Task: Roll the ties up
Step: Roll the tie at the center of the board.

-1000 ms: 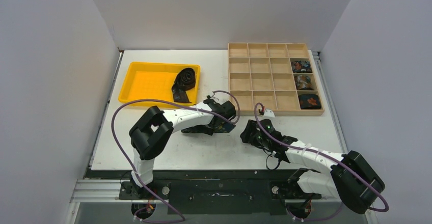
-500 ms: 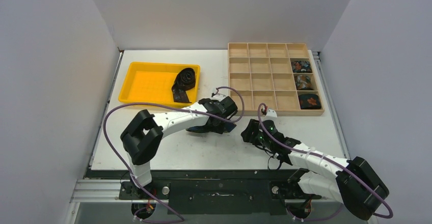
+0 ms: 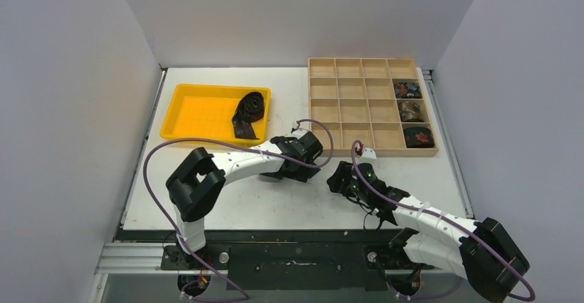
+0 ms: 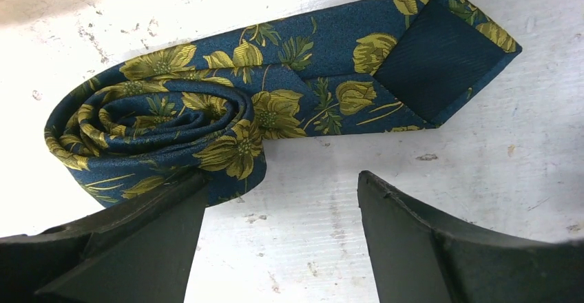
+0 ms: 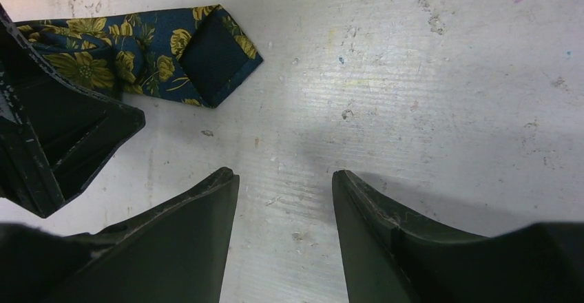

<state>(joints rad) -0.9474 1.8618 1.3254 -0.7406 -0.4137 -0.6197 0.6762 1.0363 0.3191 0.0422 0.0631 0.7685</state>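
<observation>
A navy tie with yellow flowers lies on the white table, partly rolled into a loose coil, its pointed end still flat. My left gripper is open, its left finger against the coil's near edge, with bare table between the jaws. In the top view the left gripper covers the tie. My right gripper is open and empty just right of it, with the tie's tip ahead to its left. The right gripper also shows in the top view.
A plain black tie lies coiled in the yellow tray at the back left. A wooden divided box stands at the back right, with rolled floral ties in three cells of its right column.
My left arm has swung its elbow left and its gripper has moved right over the tie, hiding it from above. My right gripper has barely moved.
</observation>
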